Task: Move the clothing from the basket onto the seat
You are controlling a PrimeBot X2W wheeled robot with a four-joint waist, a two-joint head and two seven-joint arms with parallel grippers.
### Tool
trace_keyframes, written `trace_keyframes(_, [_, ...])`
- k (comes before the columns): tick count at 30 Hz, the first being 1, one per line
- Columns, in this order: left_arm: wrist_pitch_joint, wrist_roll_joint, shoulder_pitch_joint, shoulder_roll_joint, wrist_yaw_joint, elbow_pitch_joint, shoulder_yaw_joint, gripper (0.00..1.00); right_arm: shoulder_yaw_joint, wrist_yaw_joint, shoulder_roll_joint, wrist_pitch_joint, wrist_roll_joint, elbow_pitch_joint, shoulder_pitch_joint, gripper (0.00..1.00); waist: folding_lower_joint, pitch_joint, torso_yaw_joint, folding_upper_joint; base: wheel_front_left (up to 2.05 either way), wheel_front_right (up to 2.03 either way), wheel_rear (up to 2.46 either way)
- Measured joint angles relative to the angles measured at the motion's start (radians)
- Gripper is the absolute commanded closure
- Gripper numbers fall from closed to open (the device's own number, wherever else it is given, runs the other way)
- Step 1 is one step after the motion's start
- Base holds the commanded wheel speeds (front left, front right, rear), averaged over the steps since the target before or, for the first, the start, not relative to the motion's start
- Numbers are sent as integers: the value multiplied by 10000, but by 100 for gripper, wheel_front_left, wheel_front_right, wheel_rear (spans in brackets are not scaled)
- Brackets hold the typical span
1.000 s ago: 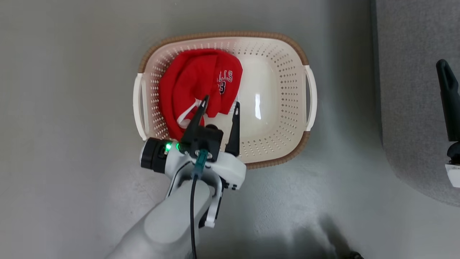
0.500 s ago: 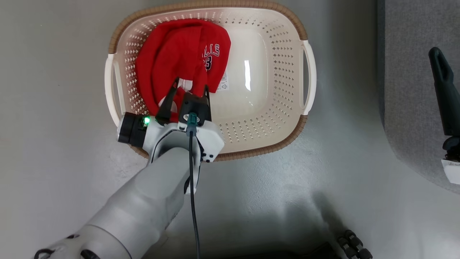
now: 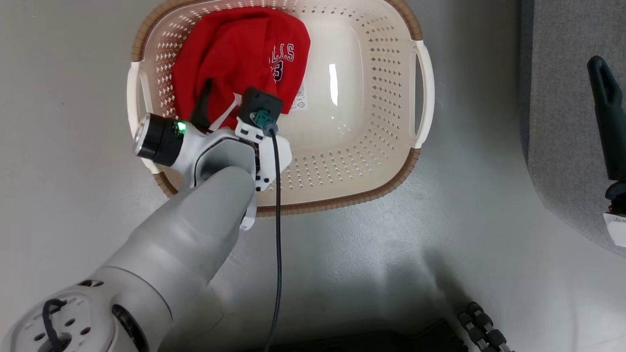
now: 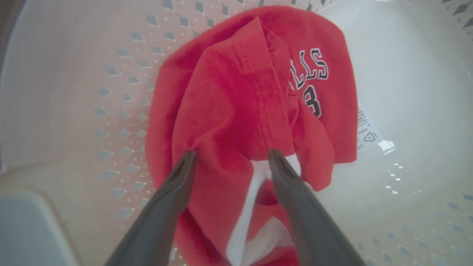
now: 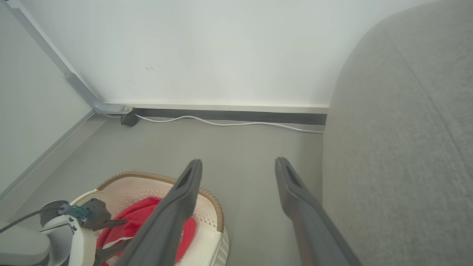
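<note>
A crumpled red jersey, the clothing [image 3: 234, 54], lies in the left half of the cream basket [image 3: 342, 203] on the floor. My left gripper [image 4: 232, 155] is down inside the basket, open, its two fingertips resting on the clothing [image 4: 240, 103] astride a raised fold and a white trim strip. In the head view the wrist hides most of that gripper; one finger [image 3: 203, 100] shows over the red cloth. My right gripper [image 5: 238, 162] hangs open with nothing in it, above the floor beside the grey seat [image 5: 399, 147]; one of its fingers [image 3: 606, 127] shows over the seat [image 3: 567, 98].
The basket's right half is bare, with a label sticker [image 3: 301, 100] on its floor. A white wall and a baseboard with a white cable [image 5: 221, 123] stand behind the basket. A black ribbed part [image 3: 481, 325] shows at the head view's bottom edge.
The head camera has moved closer to the basket. My left arm has reached deeper into the basket, bringing its open fingers down onto the red clothing. The right gripper stays open by the seat.
</note>
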Motion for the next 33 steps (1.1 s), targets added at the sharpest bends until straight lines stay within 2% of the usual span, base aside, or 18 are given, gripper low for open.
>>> trace_keyframes(6, [1342, 1024, -379, 12, -82, 359, -61, 0, 54, 0, 23, 0, 2, -75, -195, 0, 0, 159, -118, 0, 0, 0, 0])
trace_keyframes(10, [1607, 1264, -524, 8, -313, 407, -67, 0, 92, 0, 75, 0, 8, -119, -321, 0, -1, 267, -220, 0, 0, 0, 0])
trace_keyframes(11, [1641, 1250, -533, 10, -389, 405, -67, 25, 105, 0, 94, 0, 10, -123, -360, 0, 0, 288, -243, 0, 0, 0, 0])
trace_keyframes(12, [1641, 1210, -532, 8, -428, 403, -69, 81, 105, 0, 104, 0, 13, -125, -370, 0, 0, 303, -263, 0, 0, 0, 0])
trace_keyframes(13, [1632, 1108, -532, 8, -428, 397, -67, 100, 113, 2, 111, 0, 19, -125, -381, 0, 0, 309, -279, 0, 0, 0, 0])
trace_keyframes(22, [546, 245, -400, 12, -600, 403, -67, 100, 128, 0, 205, 0, 115, 73, -463, 0, 0, -299, -298, 0, 0, 0, 0])
trace_keyframes(26, [-408, -217, -29, 12, -604, 380, -46, 100, 190, 0, 207, 0, 115, 178, -454, 0, 0, -781, -250, 0, 0, 0, 0])
trace_keyframes(33, [-1908, -1141, 667, 4, -872, 196, 180, 100, 274, 0, 257, 0, 107, 451, -131, 0, 0, -1865, -101, 0, 0, 0, 0])
